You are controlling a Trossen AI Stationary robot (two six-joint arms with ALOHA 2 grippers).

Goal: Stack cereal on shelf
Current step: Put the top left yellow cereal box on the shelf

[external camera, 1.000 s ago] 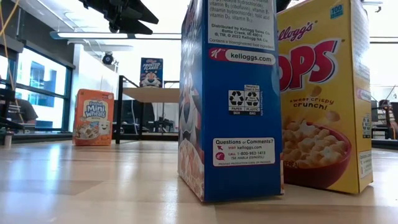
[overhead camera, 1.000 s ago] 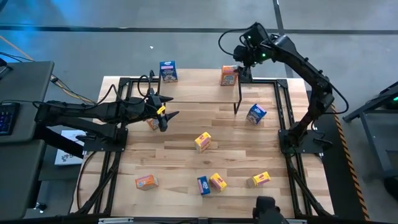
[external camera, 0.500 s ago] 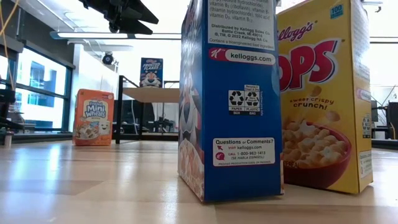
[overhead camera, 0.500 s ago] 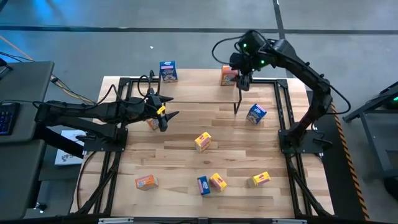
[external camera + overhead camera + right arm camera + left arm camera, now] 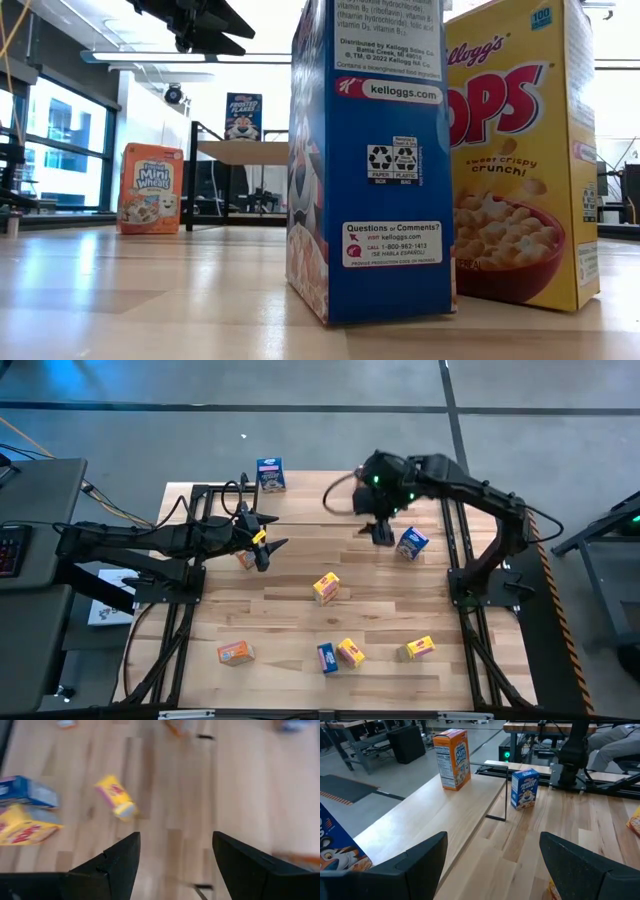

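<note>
Right tool (image 5: 383,532) is open and empty; the blue box (image 5: 412,542) sits near, at four o'clock.

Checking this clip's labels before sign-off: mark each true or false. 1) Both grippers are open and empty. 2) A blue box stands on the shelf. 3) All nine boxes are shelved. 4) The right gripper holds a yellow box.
1) True: the left gripper and the right gripper are open, nothing between the fingers.
2) True: a blue box stands on the shelf.
3) False: several lie on the table, such as the yellow box.
4) False: it holds nothing.
</note>
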